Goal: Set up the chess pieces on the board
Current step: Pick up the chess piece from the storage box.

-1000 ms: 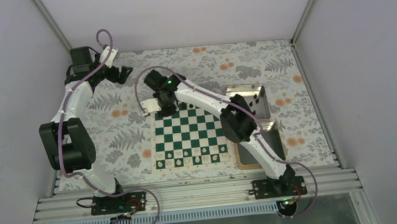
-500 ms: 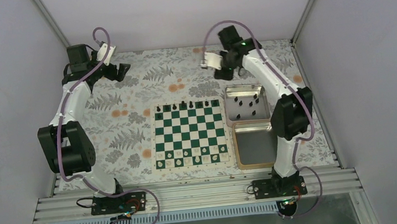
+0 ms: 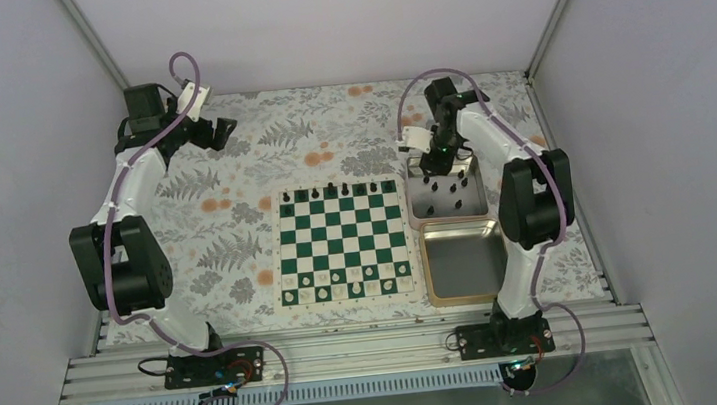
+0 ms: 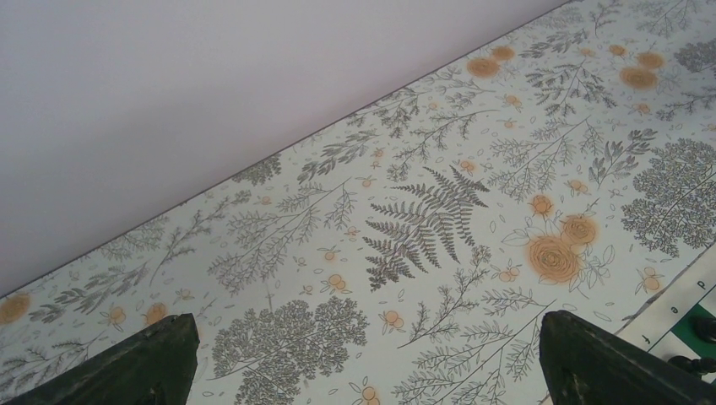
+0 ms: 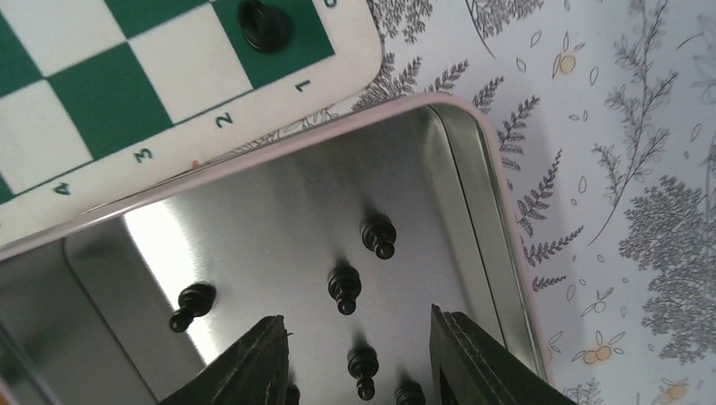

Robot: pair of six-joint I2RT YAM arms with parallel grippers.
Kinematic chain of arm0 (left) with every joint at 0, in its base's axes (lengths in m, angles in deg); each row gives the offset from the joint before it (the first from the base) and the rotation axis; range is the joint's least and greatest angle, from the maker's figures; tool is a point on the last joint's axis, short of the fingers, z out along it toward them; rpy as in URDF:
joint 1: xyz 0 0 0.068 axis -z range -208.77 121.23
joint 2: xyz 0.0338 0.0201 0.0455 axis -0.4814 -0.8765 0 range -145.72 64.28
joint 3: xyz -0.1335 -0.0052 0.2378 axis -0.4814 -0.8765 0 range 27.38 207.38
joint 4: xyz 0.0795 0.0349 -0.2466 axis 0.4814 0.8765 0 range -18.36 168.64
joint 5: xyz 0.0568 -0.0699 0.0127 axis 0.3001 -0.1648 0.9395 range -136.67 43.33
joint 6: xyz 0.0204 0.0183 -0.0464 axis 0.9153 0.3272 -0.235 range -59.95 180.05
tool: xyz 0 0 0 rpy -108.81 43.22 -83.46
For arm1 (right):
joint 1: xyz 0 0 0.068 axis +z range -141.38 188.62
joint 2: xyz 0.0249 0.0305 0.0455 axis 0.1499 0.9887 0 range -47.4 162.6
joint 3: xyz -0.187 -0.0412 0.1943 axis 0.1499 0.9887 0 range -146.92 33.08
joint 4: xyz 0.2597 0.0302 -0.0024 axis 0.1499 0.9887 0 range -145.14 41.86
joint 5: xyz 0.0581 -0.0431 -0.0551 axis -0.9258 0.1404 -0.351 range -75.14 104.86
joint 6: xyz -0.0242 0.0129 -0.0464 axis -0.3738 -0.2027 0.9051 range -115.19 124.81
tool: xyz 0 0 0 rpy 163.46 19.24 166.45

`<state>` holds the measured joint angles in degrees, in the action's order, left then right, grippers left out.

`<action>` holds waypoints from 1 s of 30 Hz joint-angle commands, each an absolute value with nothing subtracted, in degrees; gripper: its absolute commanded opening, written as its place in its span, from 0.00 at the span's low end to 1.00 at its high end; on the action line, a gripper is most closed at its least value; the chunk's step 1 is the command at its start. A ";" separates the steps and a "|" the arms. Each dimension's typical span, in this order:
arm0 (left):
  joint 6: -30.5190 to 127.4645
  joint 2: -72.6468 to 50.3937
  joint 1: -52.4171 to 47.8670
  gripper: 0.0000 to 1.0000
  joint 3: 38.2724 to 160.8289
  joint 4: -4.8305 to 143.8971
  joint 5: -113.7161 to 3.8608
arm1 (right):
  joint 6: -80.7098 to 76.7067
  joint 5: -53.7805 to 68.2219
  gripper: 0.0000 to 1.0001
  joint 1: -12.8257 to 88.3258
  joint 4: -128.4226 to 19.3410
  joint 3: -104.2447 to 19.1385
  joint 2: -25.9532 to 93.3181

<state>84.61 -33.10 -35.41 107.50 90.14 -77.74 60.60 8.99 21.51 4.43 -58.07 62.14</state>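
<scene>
Right gripper [image 5: 359, 371], jaws apart and empty, hangs over loose chess pieces [image 5: 344, 287] in a tin [image 5: 481, 236] beside the board [image 3: 342, 239], toward the right edge of the bench [image 3: 549, 142]. Left gripper [image 4: 363, 371] gapes wide near the far-left corner.

Board [image 5: 127, 101] cream border, right wrist view: rank numerals 1, 2, 3, 4 printed along edge.

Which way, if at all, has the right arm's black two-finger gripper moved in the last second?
Yes. The right gripper went rightward, from the far-left corner of the green-and-white chessboard to above the far silver metal tin.
</scene>
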 commanded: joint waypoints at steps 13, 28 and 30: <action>84.30 -33.91 -35.52 1.00 107.20 89.15 -77.19 | 59.14 8.66 0.38 20.16 3.56 -62.16 72.21; 84.61 -35.11 -35.63 1.00 107.14 88.96 -77.36 | 58.43 9.41 0.28 19.23 4.12 -63.35 75.29; 84.66 -35.20 -35.63 1.00 107.06 88.79 -77.11 | 58.42 9.29 0.26 19.09 4.19 -63.01 75.13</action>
